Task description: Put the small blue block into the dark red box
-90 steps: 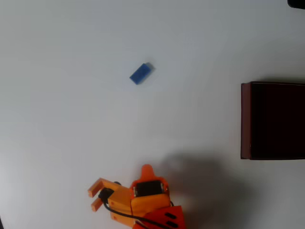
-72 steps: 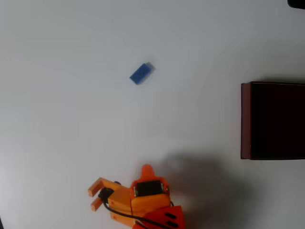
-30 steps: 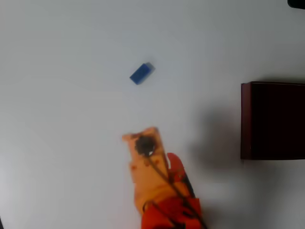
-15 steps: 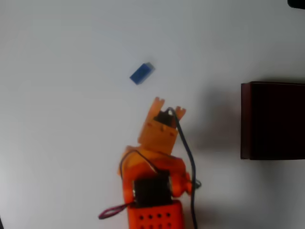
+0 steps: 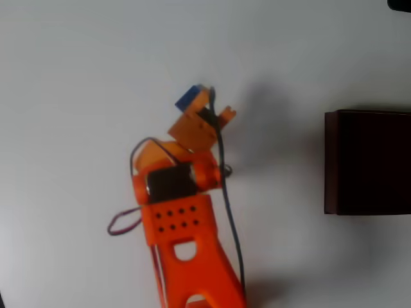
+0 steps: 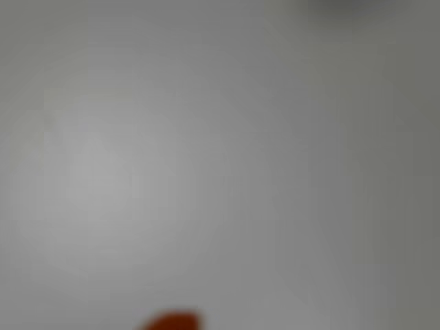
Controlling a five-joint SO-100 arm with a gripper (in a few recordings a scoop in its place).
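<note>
Reaching over the small blue block

Overhead, our end effector sits spread and empty over the small blue block, well apart from the dark red box at 3 o'clock. We judge it light, rigid (possibly slick); pinch its long sides.

A plain white worktop spans the overhead view, evenly lit, with soft grey shadows on it.
</note>
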